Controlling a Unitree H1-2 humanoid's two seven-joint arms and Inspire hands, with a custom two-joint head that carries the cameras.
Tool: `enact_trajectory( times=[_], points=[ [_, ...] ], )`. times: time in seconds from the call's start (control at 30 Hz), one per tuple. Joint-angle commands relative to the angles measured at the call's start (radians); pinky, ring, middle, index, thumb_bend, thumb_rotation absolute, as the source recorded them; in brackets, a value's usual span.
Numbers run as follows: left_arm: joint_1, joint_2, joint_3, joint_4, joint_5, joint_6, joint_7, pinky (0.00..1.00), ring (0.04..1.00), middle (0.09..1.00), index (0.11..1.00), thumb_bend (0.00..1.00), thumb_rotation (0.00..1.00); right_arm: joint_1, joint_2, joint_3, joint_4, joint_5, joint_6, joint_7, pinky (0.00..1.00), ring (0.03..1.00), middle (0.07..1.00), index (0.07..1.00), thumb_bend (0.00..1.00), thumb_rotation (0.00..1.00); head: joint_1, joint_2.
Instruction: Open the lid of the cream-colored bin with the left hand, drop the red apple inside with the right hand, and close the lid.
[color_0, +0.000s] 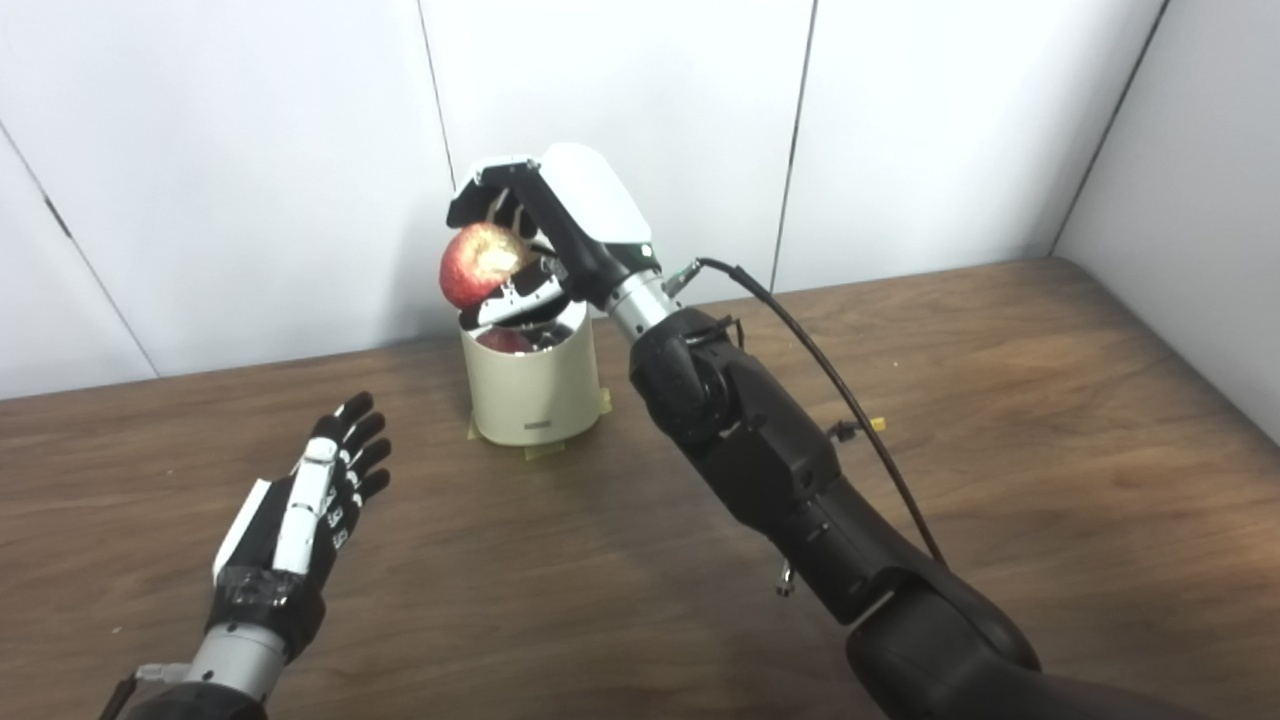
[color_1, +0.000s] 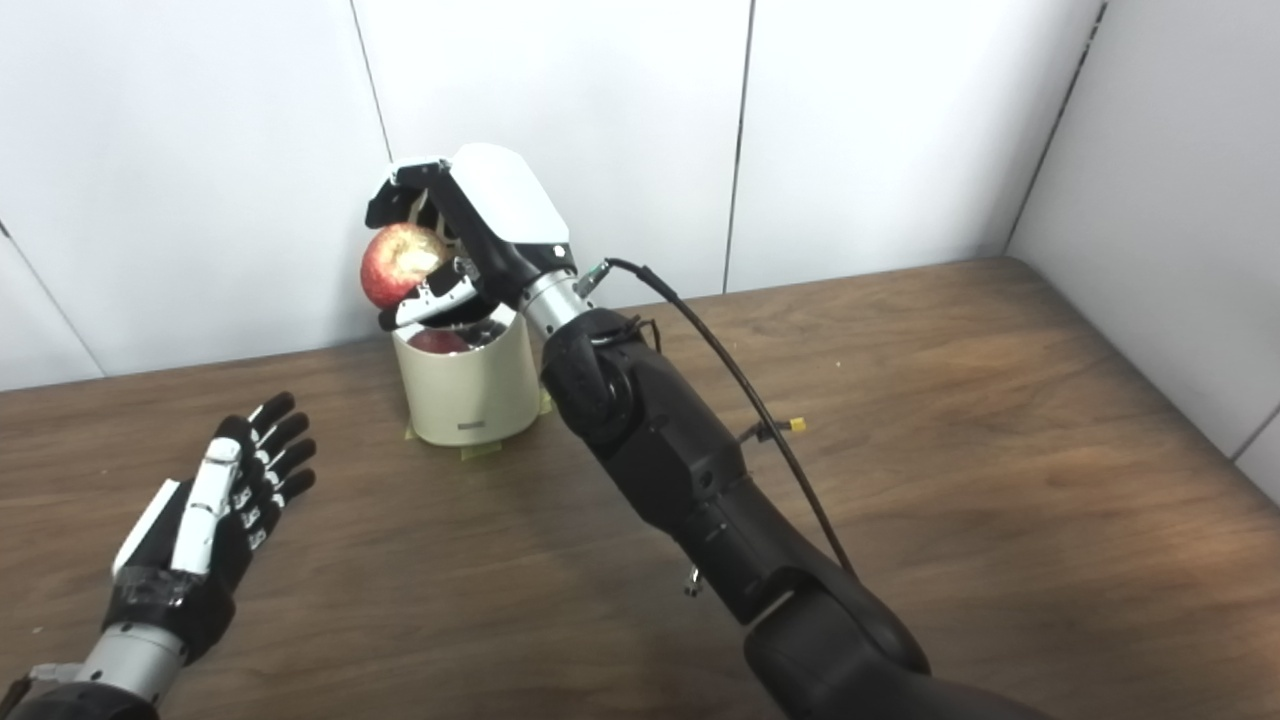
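The cream-colored bin (color_0: 530, 390) stands at the back middle of the wooden table (color_0: 1000, 420), near the wall. Its top is open and a shiny silver surface (color_0: 520, 308) shows at the rim; red shows inside it, perhaps a reflection. My right hand (color_0: 560, 215) is shut on the red apple (color_0: 478, 265) and holds it just above the bin's opening, toward its left rim. My left hand (color_0: 310, 500) is open and empty, raised over the table at the front left, well apart from the bin.
Yellow tape bits (color_0: 545, 452) stick out under the bin's base. A black cable (color_0: 820, 370) loops along my right forearm. White wall panels (color_0: 900, 130) close off the back and the right side.
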Motion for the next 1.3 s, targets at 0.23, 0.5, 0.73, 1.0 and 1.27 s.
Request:
enact_trajectory(
  times=[0.23, 0.5, 0.73, 1.0, 1.27],
  points=[
    [-0.006, -0.016, 0.024, -0.019, 0.042, -0.009, -0.023, 0.93, 0.945, 0.962, 0.972, 0.5, 1.0, -0.073, -0.002, -0.013, 0.067, 0.011, -0.022, -0.055, 0.36, 0.398, 0.507, 0.51, 0.5, 0.0, 0.013, -0.011],
    [0.001, -0.024, 0.034, -0.022, 0.062, -0.01, -0.045, 0.94, 0.95, 0.965, 0.977, 0.51, 1.0, -0.077, 0.007, 0.004, 0.088, 0.004, -0.022, -0.068, 0.36, 0.396, 0.504, 0.51, 0.5, 0.0, 0.02, -0.012],
    [0.008, -0.035, 0.043, -0.024, 0.073, -0.01, -0.051, 0.94, 0.947, 0.957, 0.976, 0.52, 1.0, -0.08, 0.007, 0.006, 0.105, 0.007, -0.021, -0.08, 0.36, 0.395, 0.504, 0.513, 0.5, 0.0, 0.023, -0.014],
    [0.014, -0.035, 0.042, -0.033, 0.082, -0.01, -0.055, 0.91, 0.94, 0.955, 0.978, 0.51, 1.0, -0.088, -0.01, 0.005, 0.151, 0.008, -0.023, -0.093, 0.37, 0.396, 0.505, 0.513, 0.5, 0.0, 0.022, -0.009],
    [0.017, -0.034, 0.044, -0.028, 0.086, -0.01, -0.063, 0.91, 0.939, 0.953, 0.975, 0.5, 1.0, -0.093, -0.027, 0.001, 0.193, 0.017, -0.015, -0.097, 0.38, 0.404, 0.507, 0.503, 0.5, 0.0, 0.024, -0.006]
  ],
)
